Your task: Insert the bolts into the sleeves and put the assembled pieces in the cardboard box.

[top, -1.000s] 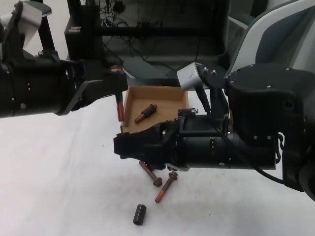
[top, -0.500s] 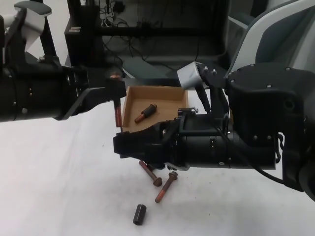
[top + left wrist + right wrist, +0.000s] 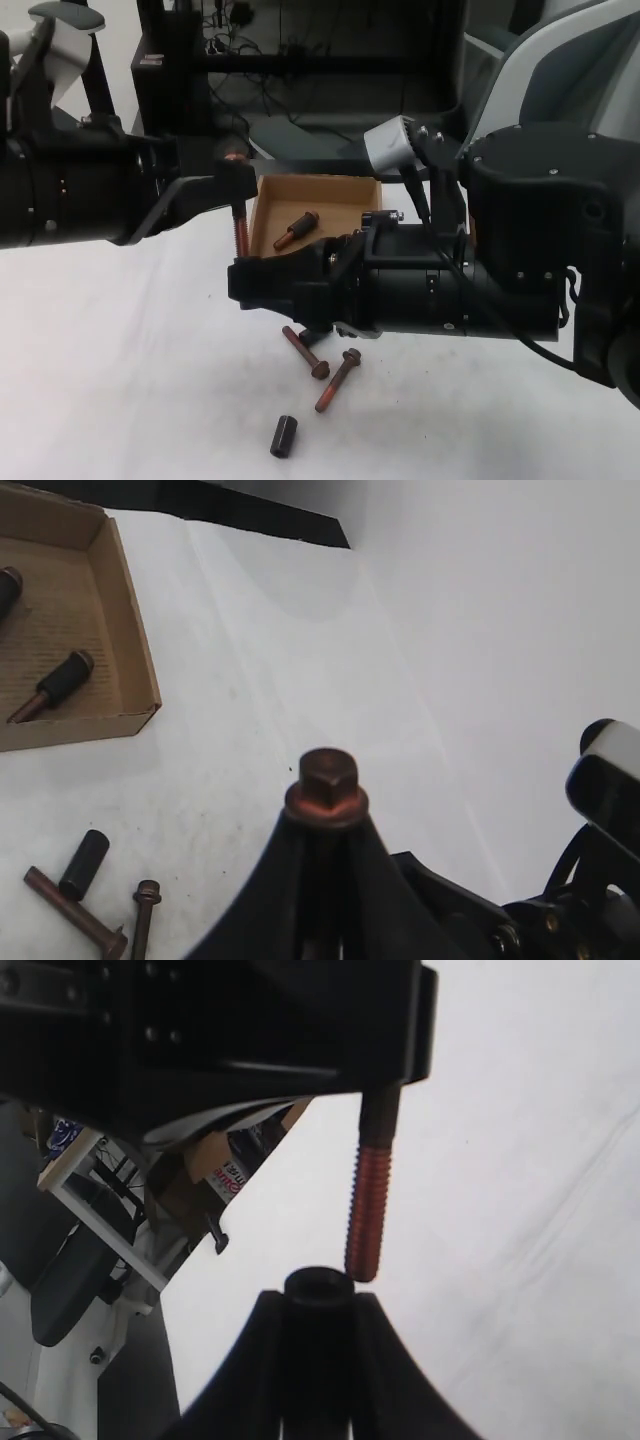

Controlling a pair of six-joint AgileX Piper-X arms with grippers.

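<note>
bolt [image 3: 326,780] of coppery metal, flanged hex head up and ridged thread down, is clamped between the left gripper's [image 3: 325,825] jaws. its tip sits right at the round mouth of a black sleeve [image 3: 318,1285] pinched in the right gripper [image 3: 318,1310]. beyond both jaws is a cardboard box [image 3: 320,181], under them wrinkled white cloth [image 3: 120,350], and behind, a dark frame with cables [image 3: 300,60].

We see a bench draped in white cloth [image 3: 120,380]. On its far part sits a shallow brown cardboard box [image 3: 320,180]. Nearer to us, a loose copper-coloured hex-head bolt [image 3: 303,351] lies close beside a second copper-coloured bolt [image 3: 338,381]. A short black cylindrical sleeve [image 3: 284,436] lies near them, nearer still.
</note>
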